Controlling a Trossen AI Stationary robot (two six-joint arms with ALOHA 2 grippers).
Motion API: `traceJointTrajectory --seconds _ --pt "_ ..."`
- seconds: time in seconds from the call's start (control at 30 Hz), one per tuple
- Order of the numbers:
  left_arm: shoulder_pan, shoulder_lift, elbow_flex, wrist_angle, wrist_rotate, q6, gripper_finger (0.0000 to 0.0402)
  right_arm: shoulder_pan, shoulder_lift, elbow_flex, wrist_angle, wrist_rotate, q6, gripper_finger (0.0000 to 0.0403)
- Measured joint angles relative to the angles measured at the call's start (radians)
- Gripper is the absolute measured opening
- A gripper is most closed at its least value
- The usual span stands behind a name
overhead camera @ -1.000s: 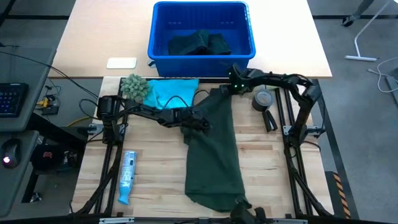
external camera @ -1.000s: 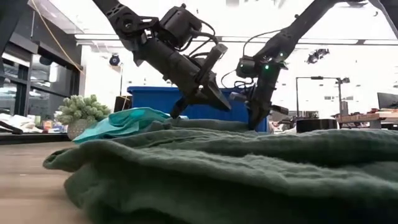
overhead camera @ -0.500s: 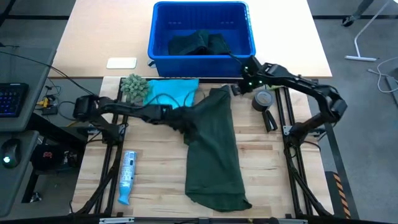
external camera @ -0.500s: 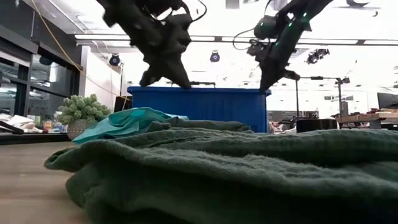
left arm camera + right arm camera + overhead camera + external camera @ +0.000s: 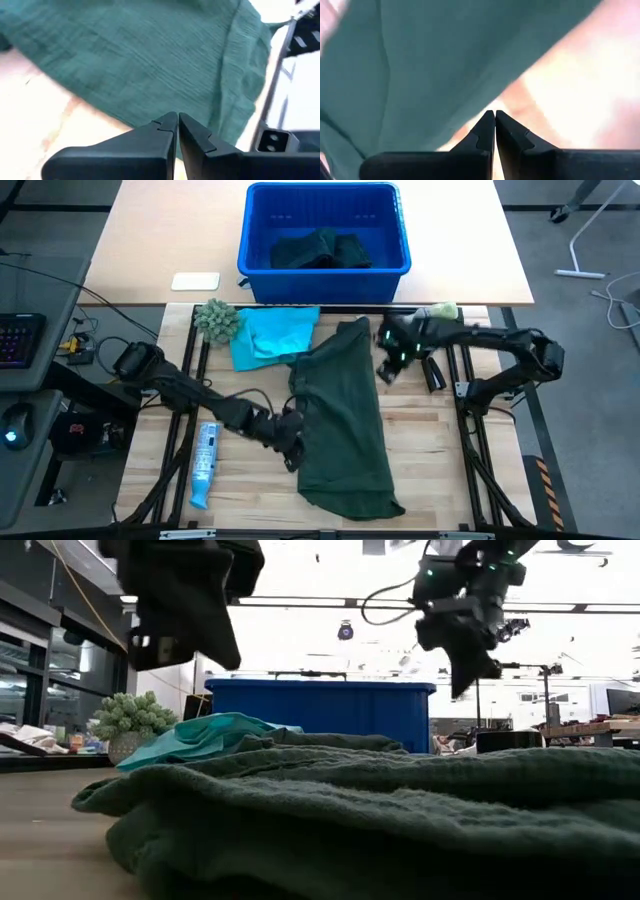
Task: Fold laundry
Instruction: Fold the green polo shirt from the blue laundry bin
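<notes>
The dark green garment (image 5: 345,420) is spread lengthwise mid-table, the turquoise shirt (image 5: 270,335) at its far left. The left gripper (image 5: 292,450) at its left edge and the right gripper (image 5: 386,365) at its right edge are closed, empty. Only one layer might be pinched there, skewing the fold.

No legible text (anywhere here).
</notes>
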Motion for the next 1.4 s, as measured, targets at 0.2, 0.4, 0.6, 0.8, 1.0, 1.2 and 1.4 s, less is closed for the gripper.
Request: traceJointTrajectory --seconds 0.2,0.4,0.6,0.8,1.0,1.2,1.4 --pt "-0.051 0.076 0.0 -0.002 -0.133 -0.074 0.0 0.267 -0.011 -0.212 0.334 0.008 0.41 0.0" --pt "-0.083 0.147 0.0 0.031 -0.266 -0.152 0.0 0.407 -0.01 -0.256 0.498 0.234 0.771 0.0" --pt "-0.115 0.207 0.001 0.109 -0.337 -0.258 0.0 0.399 -0.001 -0.256 0.491 0.349 0.914 0.0" --pt "-0.134 0.264 0.001 0.204 -0.336 -0.306 0.0 0.333 0.066 -0.255 0.5 0.363 0.872 0.0" --pt "-0.168 0.313 0.019 0.223 -0.324 -0.402 0.0 0.278 0.195 -0.256 0.593 0.318 0.783 0.0" --pt "-0.226 0.359 0.055 0.229 -0.318 -0.484 0.0 0.212 0.276 -0.251 0.636 0.343 0.767 0.0" --pt "-0.273 0.389 0.093 0.226 -0.325 -0.538 0.0 0.153 0.267 -0.254 0.677 0.335 0.765 0.0"
